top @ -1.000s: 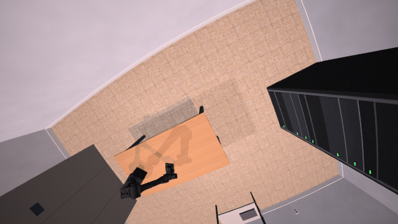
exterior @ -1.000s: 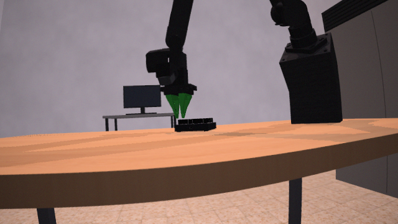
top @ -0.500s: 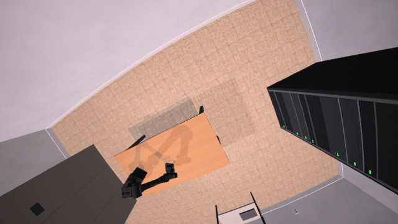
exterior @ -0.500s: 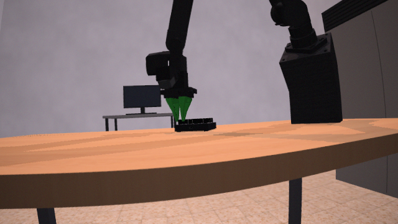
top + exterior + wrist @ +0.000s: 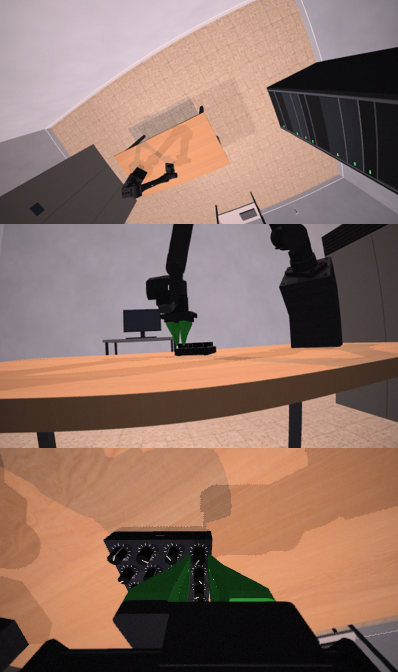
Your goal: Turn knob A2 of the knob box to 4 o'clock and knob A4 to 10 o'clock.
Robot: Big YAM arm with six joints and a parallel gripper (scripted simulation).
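Left to right in the wrist view: the knob box (image 5: 195, 351) (image 5: 165, 541) stands on the surface (image 5: 202, 140) (image 5: 124, 379) (image 5: 310, 583), its far edge unobstructed; then the claw (image 5: 180, 345) (image 5: 199, 560) — fingers slightly apart over the right-hand column, grip unclear — with open room beyond.

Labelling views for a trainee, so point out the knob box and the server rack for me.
Knob box (image 5: 183, 351) (image 5: 185, 536): exterior and wrist views, on its socket-side wall.
Server rack (image 5: 345, 70): top view, on its plain black panel.
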